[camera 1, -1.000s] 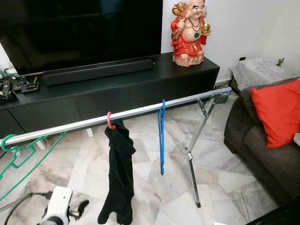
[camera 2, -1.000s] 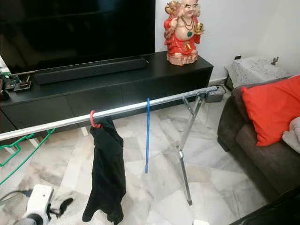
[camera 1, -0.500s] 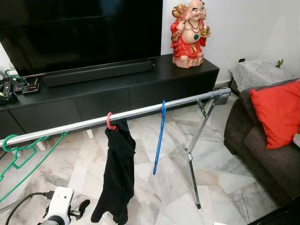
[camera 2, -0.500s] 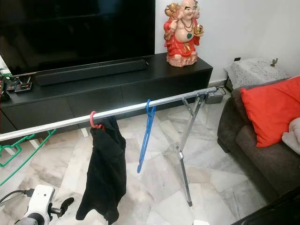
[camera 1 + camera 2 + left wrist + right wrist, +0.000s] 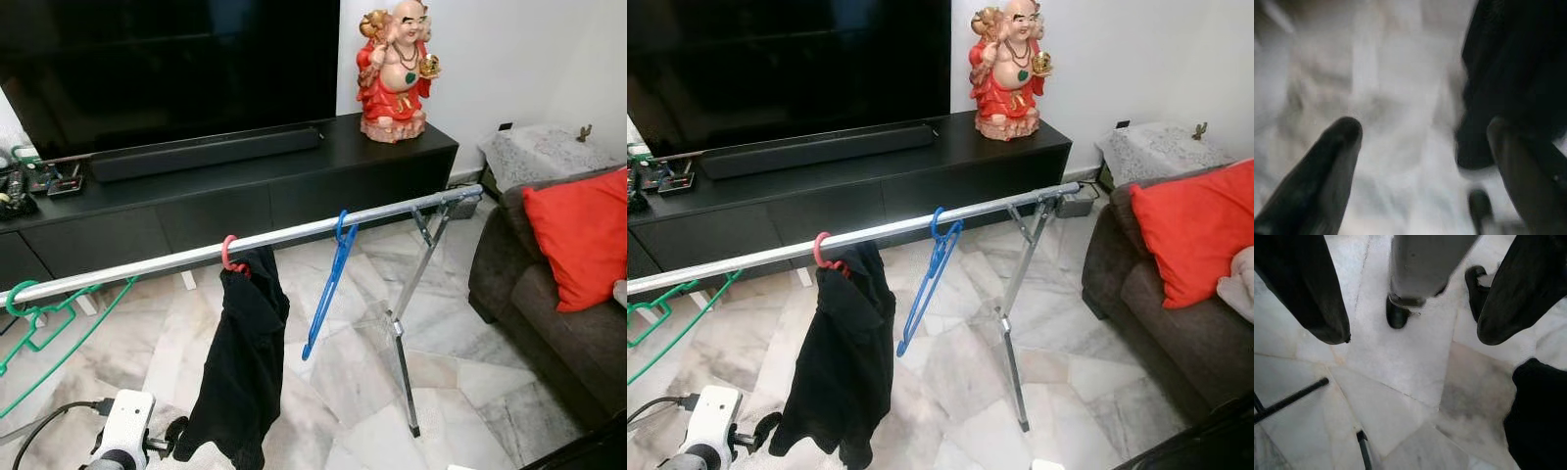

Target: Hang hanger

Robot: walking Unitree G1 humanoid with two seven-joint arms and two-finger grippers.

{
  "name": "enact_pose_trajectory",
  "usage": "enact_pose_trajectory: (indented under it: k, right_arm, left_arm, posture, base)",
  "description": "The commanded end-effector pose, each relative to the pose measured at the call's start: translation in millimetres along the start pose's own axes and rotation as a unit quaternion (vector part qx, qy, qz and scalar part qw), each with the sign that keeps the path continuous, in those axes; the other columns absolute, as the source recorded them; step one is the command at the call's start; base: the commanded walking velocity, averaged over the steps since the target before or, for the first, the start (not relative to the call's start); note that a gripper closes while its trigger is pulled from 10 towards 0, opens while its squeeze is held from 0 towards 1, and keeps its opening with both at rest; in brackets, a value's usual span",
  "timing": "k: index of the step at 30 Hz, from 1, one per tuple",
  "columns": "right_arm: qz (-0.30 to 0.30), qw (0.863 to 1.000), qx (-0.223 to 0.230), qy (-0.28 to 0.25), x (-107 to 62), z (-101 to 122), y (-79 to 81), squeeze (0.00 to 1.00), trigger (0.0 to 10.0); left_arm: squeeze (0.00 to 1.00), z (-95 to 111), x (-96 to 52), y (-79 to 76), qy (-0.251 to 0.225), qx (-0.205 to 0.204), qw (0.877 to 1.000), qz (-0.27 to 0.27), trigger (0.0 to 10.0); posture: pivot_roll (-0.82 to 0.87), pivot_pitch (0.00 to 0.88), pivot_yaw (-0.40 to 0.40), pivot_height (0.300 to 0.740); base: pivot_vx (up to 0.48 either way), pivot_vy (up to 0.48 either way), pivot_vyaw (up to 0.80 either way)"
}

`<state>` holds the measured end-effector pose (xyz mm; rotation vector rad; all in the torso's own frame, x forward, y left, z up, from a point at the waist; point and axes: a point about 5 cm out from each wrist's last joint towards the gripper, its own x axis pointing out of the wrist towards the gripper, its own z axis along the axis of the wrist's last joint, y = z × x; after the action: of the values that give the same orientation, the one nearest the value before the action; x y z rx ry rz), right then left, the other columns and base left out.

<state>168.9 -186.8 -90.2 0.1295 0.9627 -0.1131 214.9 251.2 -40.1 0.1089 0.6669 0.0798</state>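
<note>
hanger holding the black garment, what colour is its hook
Red-pink; the hook on the rail shows best in the left eye view.

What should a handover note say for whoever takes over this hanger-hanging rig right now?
Left gripper: open, empty, low above the marble floor beside the black garment.
Right gripper: open, empty, pointing down at the floor.
On the rail: red hanger carrying the black garment, blue hanger tilted, green hanger at the robot's left end.
Done: hangers hooked on the rail.
Left: nothing held; let the blue hanger settle, then check.
</note>
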Motion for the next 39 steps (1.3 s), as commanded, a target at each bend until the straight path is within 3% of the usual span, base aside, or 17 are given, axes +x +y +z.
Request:
enact_pose_trajectory:
  k: [1,7,19,22,26,39]
  right_arm:
    - [-0.001,1.000,0.006,0.009,-0.9,-5,-1.7,0.00,10.0]
    - [0.000,1.000,0.008,0.008,-0.8,-5,-1.2,0.00,10.0]
    - [-0.005,1.000,0.025,0.004,-1.3,-5,-3.2,0.00,10.0]
    - [0.002,1.000,0.024,0.006,0.0,-6,11.0,0.00,10.0]
    - [0.006,1.000,0.029,0.001,0.6,-5,15.9,0.00,10.0]
    - [-0.001,1.000,0.014,0.003,0.5,-5,14.0,0.00,10.0]
  left_arm:
    - [0.00,-25,-5.1,-6.9,0.043,-0.010,0.999,0.004,10.0]
    - [0.00,-18,-2.6,-8.9,0.031,-0.013,0.999,0.000,10.0]
    - [0.00,-27,-1.4,-19.3,0.059,-0.002,0.998,-0.013,10.0]
    - [0.00,-25,0.1,-21.9,0.061,0.001,0.998,-0.018,10.0]
    - [0.00,-22,2.3,-24.8,0.061,0.004,0.998,-0.021,10.0]
    - [0.00,-22,3.0,-31.2,0.065,0.006,0.997,-0.030,10.0]
  posture:
    - [0.04,0.042,0.035,0.740]
    - [0.04,0.041,0.036,0.740]
    - [0.03,0.040,0.044,0.740]
    - [0.03,0.038,0.050,0.740]
    - [0.03,0.036,0.055,0.740]
    - [0.02,0.037,0.056,0.740]
  base:
    - [0.000,0.000,0.00]
    - [0.000,0.000,0.00]
    - [0.000,0.000,0.00]
    - [0.000,0.000,0.00]
    - [0.000,0.000,0.00]
    - [0.000,0.000,0.00]
